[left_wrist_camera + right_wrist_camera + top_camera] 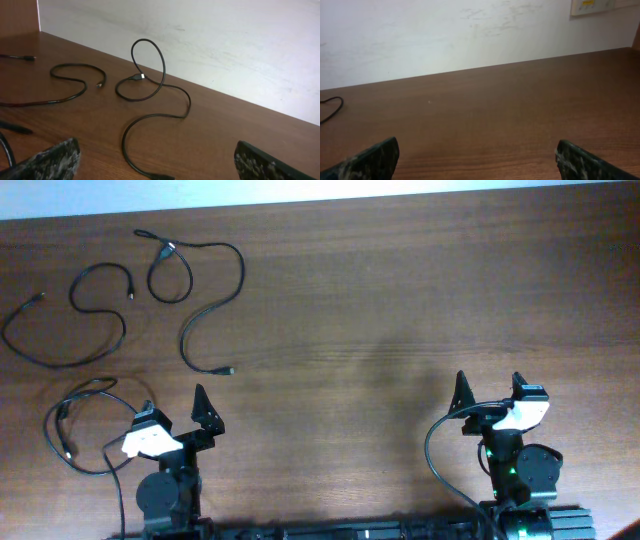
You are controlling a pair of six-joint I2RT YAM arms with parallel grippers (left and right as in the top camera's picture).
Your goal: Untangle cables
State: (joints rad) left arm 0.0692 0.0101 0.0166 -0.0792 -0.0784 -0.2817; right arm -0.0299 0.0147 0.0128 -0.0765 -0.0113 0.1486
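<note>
Both of your grippers are spread wide and hold nothing. The left gripper and the right gripper sit at the near edge of the table. All the cables are on the left gripper's side. The looped cable lies straight ahead of the left gripper, toward the wall. It crosses over itself right by its small plug, and its ring sticks up a little. The curvy cable is ahead of the left gripper and off to its left, apart from the looped one. A third cable lies just beside the left gripper, on its left. I think the ring is the only bit left to undo. Use the left arm, because the right gripper is far from it. Come down behind the plug, pinch the cord there, and pull it slowly out of the ring. Pull away from the curvy cable so the two don't touch. Lift off gently so you don't drag the third cable along.
</note>
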